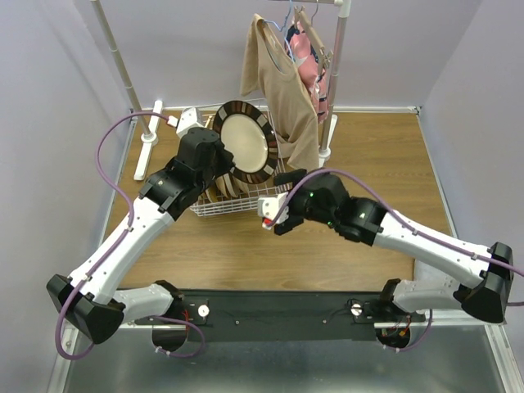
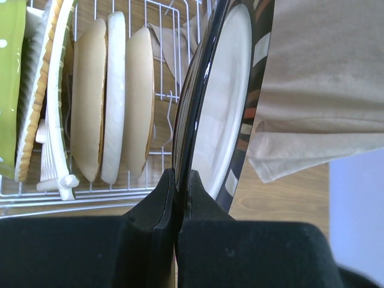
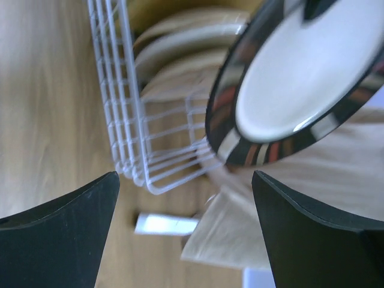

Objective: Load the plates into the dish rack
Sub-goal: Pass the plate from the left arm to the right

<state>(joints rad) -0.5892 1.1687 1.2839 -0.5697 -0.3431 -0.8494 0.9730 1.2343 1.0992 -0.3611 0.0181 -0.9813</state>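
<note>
Dark-rimmed plate held over a nearly full rack, seemingly the last to load.
The left gripper (image 2: 176, 180) pinches the round dark-rimmed beige plate (image 2: 225, 108) upright above its fingertips. Cream plates (image 2: 114, 96) stand in the white wire dish rack (image 2: 90, 193) to its left. The right gripper (image 3: 185, 180) is wide and empty.

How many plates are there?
7, perhaps more hidden. Six stand in the white wire rack: a lime dotted plate, an orange woven-edged plate, a cream plate, three pale round plates. The left gripper grips the seventh, the dark-rimmed plate.

left fingers (image 2: 157, 211) pinched, right fingers (image 3: 66, 235) spread
</note>
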